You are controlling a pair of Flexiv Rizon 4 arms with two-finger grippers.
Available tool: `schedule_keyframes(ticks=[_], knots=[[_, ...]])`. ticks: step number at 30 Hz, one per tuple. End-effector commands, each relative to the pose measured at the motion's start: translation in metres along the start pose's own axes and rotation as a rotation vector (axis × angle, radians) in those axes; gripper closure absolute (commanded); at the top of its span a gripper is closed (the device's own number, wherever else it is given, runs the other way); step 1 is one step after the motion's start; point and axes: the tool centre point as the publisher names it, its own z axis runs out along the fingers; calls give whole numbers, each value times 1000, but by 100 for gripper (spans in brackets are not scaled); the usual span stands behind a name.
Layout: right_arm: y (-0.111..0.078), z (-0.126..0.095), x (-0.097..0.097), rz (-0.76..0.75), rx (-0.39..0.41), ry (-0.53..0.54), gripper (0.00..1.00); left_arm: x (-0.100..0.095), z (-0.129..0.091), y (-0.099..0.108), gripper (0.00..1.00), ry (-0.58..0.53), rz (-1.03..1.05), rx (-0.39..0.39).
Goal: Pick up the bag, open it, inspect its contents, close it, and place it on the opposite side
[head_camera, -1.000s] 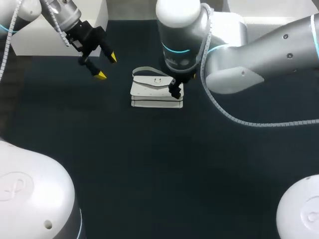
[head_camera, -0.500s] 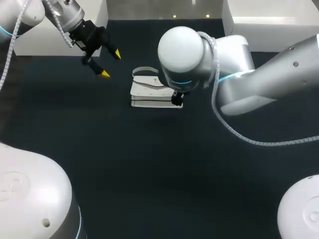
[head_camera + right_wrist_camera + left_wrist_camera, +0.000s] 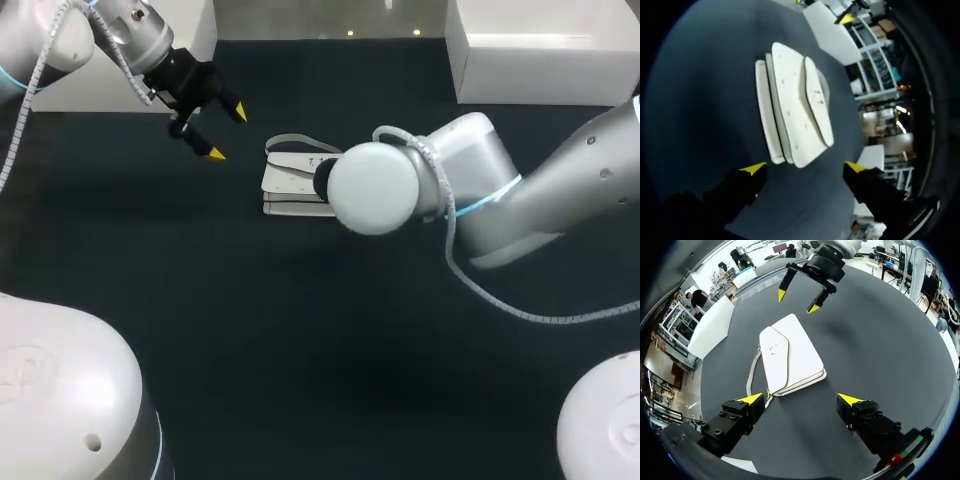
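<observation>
The right arm (image 3: 480,200) leans in over the dark table (image 3: 300,330), its gripper (image 3: 805,167) spread wide and holding nothing. Just ahead of it the white bag (image 3: 295,185) lies flat at the table's far middle, flap down. Farther left, the left gripper (image 3: 227,133) hangs open, apart from the bag.

Bag (image 3: 290,186) flat on table (image 3: 300,330), between two grippers.
Left gripper (image 3: 228,132) at its left; right gripper (image 3: 799,294) past its right end.
</observation>
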Motion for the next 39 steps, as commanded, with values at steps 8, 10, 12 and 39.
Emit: schedule_keyframes(ticks=[8,10,12,39], knots=[[-4,2,7,3,-54,-86,0,-6,-2,-6,0,-59,2,-8],[-4,2,7,3,-54,-86,0,-8,0,-8,0,-61,10,-9],[-3,1,9,-29,-76,-85,0,-9,2,-11,0,-57,19,-13],[32,14,17,-350,-253,-87,55,-29,34,-38,0,-206,105,-39]])
